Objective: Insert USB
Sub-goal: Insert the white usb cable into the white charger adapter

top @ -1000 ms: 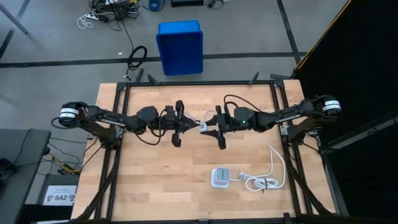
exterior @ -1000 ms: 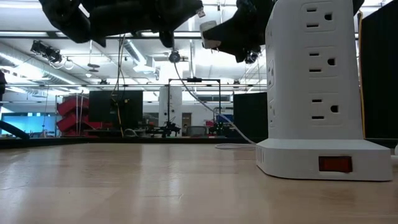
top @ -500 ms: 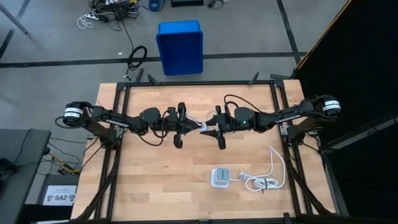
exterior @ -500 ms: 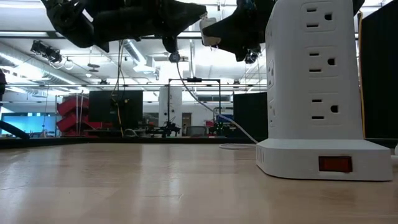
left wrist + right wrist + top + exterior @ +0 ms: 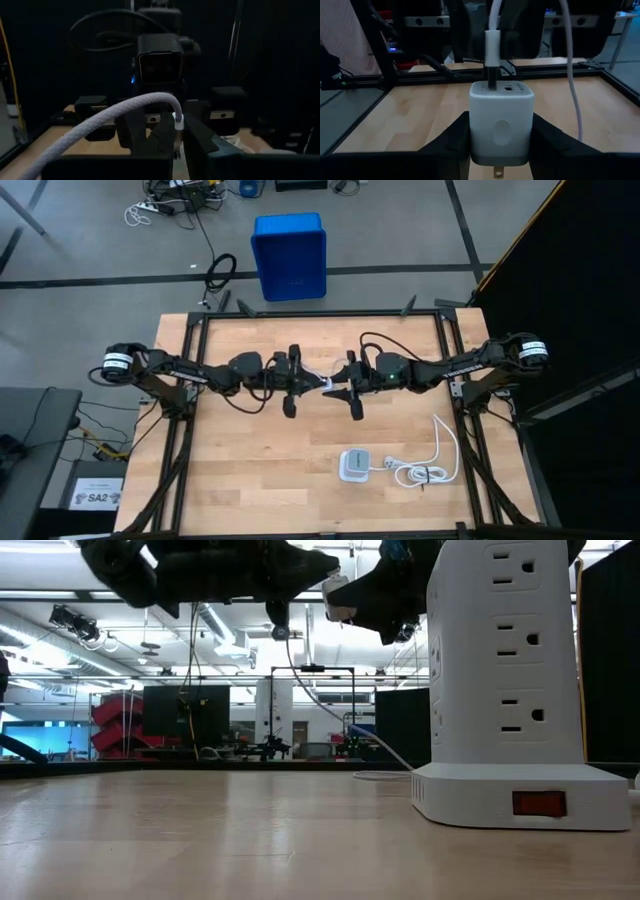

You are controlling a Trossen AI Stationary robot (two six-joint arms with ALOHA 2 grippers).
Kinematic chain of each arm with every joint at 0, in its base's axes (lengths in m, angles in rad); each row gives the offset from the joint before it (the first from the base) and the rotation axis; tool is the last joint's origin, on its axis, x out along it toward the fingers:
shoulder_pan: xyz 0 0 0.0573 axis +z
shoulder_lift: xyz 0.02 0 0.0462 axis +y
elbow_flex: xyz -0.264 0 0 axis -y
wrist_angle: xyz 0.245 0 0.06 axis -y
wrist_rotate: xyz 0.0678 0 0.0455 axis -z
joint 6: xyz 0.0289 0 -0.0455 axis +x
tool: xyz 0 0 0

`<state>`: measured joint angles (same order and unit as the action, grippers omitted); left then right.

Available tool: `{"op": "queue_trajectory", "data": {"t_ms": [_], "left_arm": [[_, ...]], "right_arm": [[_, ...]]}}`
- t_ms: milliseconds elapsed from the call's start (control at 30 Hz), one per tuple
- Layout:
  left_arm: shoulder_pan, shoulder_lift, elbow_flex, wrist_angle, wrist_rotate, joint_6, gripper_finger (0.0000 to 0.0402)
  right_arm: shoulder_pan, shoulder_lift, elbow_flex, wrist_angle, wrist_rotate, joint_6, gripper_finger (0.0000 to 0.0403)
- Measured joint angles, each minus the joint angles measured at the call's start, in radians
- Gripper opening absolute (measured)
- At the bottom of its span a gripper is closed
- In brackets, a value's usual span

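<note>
Both grippers meet in mid-air above the table's middle. My right gripper (image 5: 340,386) is shut on a small white cube charger (image 5: 501,125), whose port face (image 5: 502,88) points toward the left arm. My left gripper (image 5: 300,384) is shut on the USB cable's plug (image 5: 491,47). The plug's dark tip (image 5: 491,77) stands at a port in the cube's face. The braided white cable (image 5: 115,117) arcs back from the plug, and a slack length (image 5: 571,80) hangs beside the cube. In the low view the cube (image 5: 338,585) shows at the top. My left gripper pinches the USB's plug by its white sleeve (image 5: 177,120) between the two fingers, coming level from the table's left, fingers along the plug. The plug is lifted clear, and its tip is against the cube's port face. The cable trails back slack. My right gripper pinches the white cube by two opposite side walls (image 5: 474,125) between its fingers (image 5: 447,145), coming level from the table's right. The cube is held clear of the table. Its port face looks toward the left gripper, and its prongs (image 5: 495,173) point back at the wrist.
A white tower power strip (image 5: 352,465) stands on the table near the right front, with its bundled cord (image 5: 425,473) beside it; it fills the low view's right side (image 5: 500,680). A blue bin (image 5: 290,255) sits on the floor beyond the far edge.
My left gripper has moved a little toward the table's right, toward the cube, bringing the plug up to the cube's port face. The right gripper and the cube have kept still.
</note>
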<state>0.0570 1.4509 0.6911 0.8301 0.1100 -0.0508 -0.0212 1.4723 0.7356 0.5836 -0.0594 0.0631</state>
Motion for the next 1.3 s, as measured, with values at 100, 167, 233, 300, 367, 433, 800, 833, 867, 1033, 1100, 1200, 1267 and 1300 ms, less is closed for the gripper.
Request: {"op": "queue_trajectory", "data": {"t_ms": [100,167,233,300,367,433,800,833,867,1033,1100,1200,1267,1300], "left_arm": [[0.000,0.000,0.056,-0.116,-0.004,0.032,0.0000],[0.000,-0.001,0.077,-0.168,-0.007,0.048,0.0000],[0.000,-0.001,0.081,-0.180,-0.008,0.049,0.0000],[0.000,-0.001,0.081,-0.187,-0.015,0.049,0.0000],[0.000,-0.001,0.081,-0.192,-0.021,0.049,0.0000],[0.000,-0.001,0.081,-0.196,-0.020,0.048,0.0000],[0.000,-0.066,0.077,-0.288,0.010,0.048,0.0000],[0.000,-0.066,0.077,-0.288,0.012,0.048,0.0000],[-0.001,-0.063,0.077,-0.287,0.012,0.047,0.0000],[-0.010,-0.055,0.071,-0.278,0.009,0.044,0.0000],[-0.011,-0.055,0.061,-0.272,0.002,0.046,0.0000],[-0.011,-0.055,0.058,-0.265,-0.004,0.046,0.0000],[-0.011,-0.055,0.058,-0.261,-0.004,0.046,0.0000],[-0.011,-0.054,0.058,-0.259,-0.004,0.046,0.0000]], "right_arm": [[0.000,0.000,-0.001,-0.010,0.002,0.000,0.0111],[0.000,0.000,-0.001,-0.017,0.013,0.000,0.0111],[0.000,0.000,-0.001,-0.022,0.015,0.000,0.0111],[0.000,0.001,-0.001,-0.025,0.016,-0.001,0.0111],[0.000,0.001,-0.001,-0.025,0.019,-0.001,0.0111],[0.000,0.001,-0.001,-0.028,0.019,-0.002,0.0111],[0.000,0.001,-0.001,-0.013,0.018,-0.003,0.0111],[0.000,0.001,-0.001,-0.014,0.018,-0.003,0.0111],[0.000,0.001,-0.001,-0.014,0.018,-0.003,0.0111],[0.001,0.001,-0.001,-0.015,0.011,-0.003,0.0111],[0.001,0.001,-0.001,-0.015,0.011,-0.003,0.0111],[0.002,0.001,-0.001,-0.016,0.013,0.003,0.0111],[0.004,0.001,-0.001,-0.015,0.013,0.004,0.0111],[0.005,0.001,-0.001,-0.015,0.013,0.004,0.0111]]}}
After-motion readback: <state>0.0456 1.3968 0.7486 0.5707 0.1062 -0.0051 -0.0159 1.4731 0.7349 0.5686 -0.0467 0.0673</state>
